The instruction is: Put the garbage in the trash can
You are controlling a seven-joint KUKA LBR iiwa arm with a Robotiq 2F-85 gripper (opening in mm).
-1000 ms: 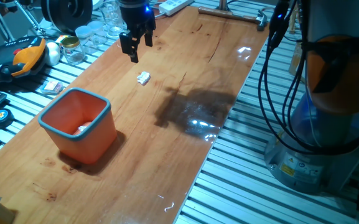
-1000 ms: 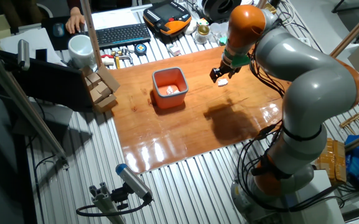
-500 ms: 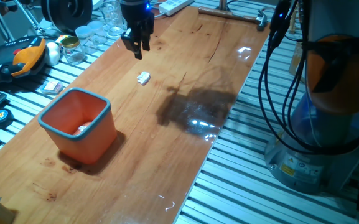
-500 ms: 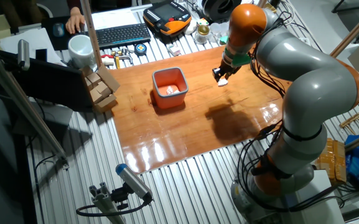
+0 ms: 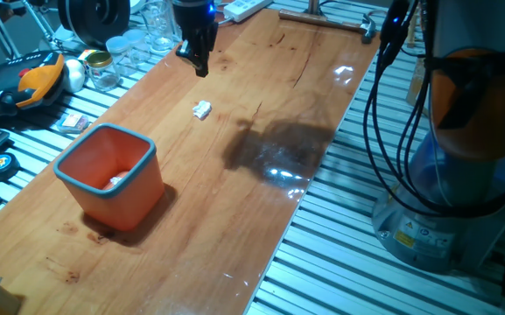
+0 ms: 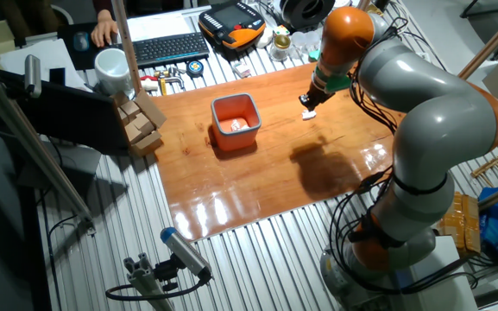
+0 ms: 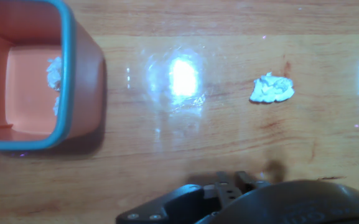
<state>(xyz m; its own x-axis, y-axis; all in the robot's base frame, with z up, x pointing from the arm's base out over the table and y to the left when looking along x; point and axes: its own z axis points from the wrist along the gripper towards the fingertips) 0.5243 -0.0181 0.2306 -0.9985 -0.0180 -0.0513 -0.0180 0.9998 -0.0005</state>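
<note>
Since a second earlier, only the gripper (image 5: pixel 199 61) had changed: its fingers, spread apart before, had drawn together into a single dark tip, and it had sunk slightly and drifted toward the table's far end. It was clenched on nothing, hanging above the wood. The garbage (image 5: pixel 202 109), a crumpled white scrap, lay where it had been on the table (image 5: pixel 261 219), at about 6 o'clock from the gripper in one fixed view and at roughly 1 o'clock in the hand view (image 7: pixel 271 88). The trash can (image 5: pixel 110 175) stood well apart at 7 o'clock, with white scraps already lying inside it (image 7: pixel 55 74). Judging by that, some waste was already binned, while this piece remained ungrasped; picking it up, carrying and dropping it were left.
</note>
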